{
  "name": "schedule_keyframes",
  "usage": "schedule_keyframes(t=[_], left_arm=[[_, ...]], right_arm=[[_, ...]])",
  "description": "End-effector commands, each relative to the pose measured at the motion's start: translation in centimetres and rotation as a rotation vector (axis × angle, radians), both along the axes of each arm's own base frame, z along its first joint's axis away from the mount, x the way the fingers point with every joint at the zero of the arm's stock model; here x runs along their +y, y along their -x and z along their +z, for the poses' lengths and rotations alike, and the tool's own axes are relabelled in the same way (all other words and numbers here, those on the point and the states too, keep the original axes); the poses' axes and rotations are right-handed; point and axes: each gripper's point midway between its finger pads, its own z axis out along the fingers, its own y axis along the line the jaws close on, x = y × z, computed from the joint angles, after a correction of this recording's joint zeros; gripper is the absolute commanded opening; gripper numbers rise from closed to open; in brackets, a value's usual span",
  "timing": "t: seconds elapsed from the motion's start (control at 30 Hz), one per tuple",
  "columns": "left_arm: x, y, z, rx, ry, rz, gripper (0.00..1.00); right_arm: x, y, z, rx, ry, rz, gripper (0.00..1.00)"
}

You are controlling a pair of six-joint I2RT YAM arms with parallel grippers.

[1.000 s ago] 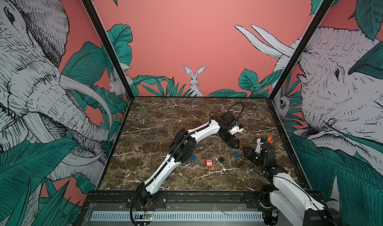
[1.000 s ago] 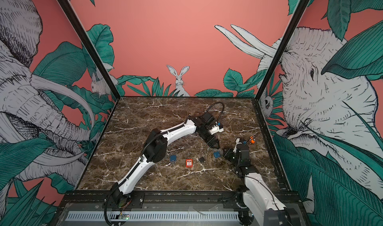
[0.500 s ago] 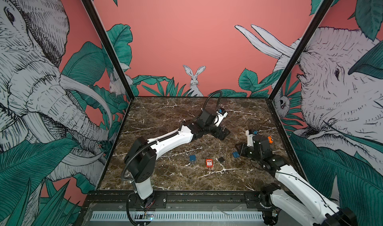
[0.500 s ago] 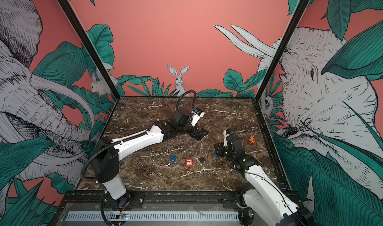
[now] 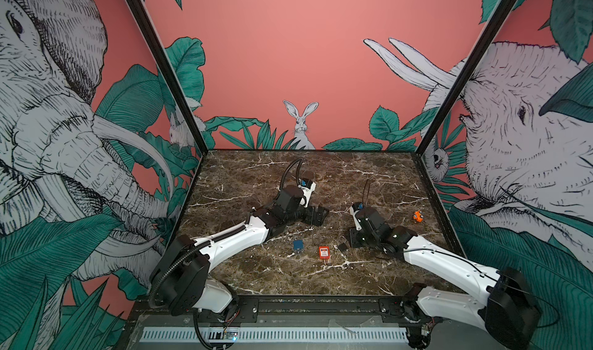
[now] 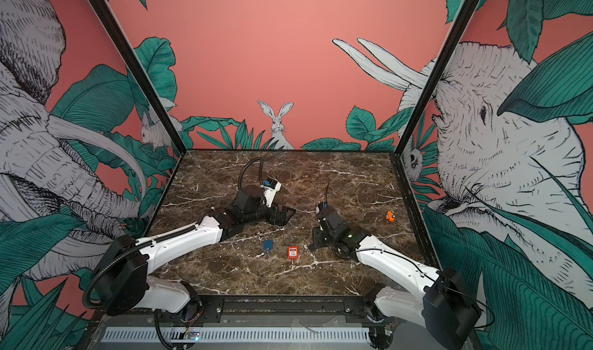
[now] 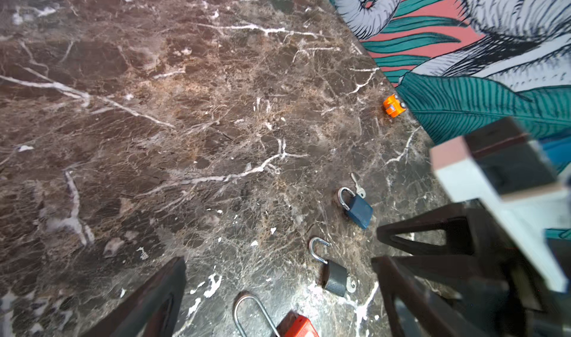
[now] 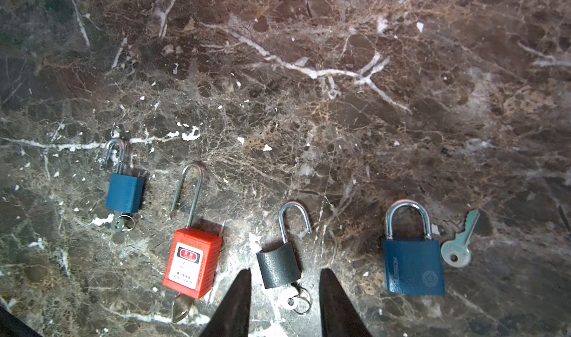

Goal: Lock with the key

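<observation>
Four padlocks lie in a row on the marble. The right wrist view shows a small blue padlock (image 8: 124,192) with a key in it. Beside it lies a red padlock (image 8: 193,261) with a long open shackle. A dark grey padlock (image 8: 278,269) follows, its shackle open and a ringed key (image 8: 293,300) in its base. Last comes a large blue padlock (image 8: 412,266) with its shackle down and a loose key (image 8: 458,246) beside it. My right gripper (image 8: 284,301) is open, its fingers either side of the ringed key and apart from it. My left gripper (image 5: 316,215) is open and empty, further back.
A small orange object (image 5: 417,216) sits near the right wall. The left wrist view shows the grey padlock (image 7: 335,276), the large blue padlock (image 7: 358,209) and the right arm's wrist close on one side. The enclosure walls border the marble table (image 5: 256,178).
My left arm has drawn back to the left, away from the padlocks. My right gripper has moved left over the grey padlock and its jaws have spread wider.
</observation>
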Motion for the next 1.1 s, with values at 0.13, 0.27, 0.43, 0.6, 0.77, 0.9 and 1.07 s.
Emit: schedule_keyframes(t=[0.13,0.27,0.43,0.6,0.77,0.9,1.07], left_arm=[[-0.2,0.7,2.0,-0.055,0.104,-0.026,0.98],[-0.2,0.7,2.0,-0.064,0.124,-0.021,0.98],[-0.2,0.9,1.7,-0.055,0.142,-0.023,0.98],[-0.2,1.2,1.2,-0.044,0.139,-0.034,0.98],[-0.3,1.0,0.9,-0.035,0.139,-0.030,0.98],[-0.6,0.9,0.5,-0.023,0.146,-0.034,0.98],[-0.7,0.9,0.2,-0.019,0.143,-0.035,0.98]], right_arm=[[0.8,0.0,0.3,-0.011,0.036,0.024,0.41],[0.7,0.1,-0.1,0.007,0.059,0.034,0.49],[0.8,0.7,-1.3,0.045,0.095,0.068,0.50],[1.1,1.5,-2.9,0.086,0.113,0.091,0.50],[1.1,2.0,-4.6,0.119,0.178,0.122,0.47],[0.8,2.3,-5.5,0.139,0.214,0.128,0.46],[0.8,2.4,-6.0,0.148,0.224,0.131,0.46]])
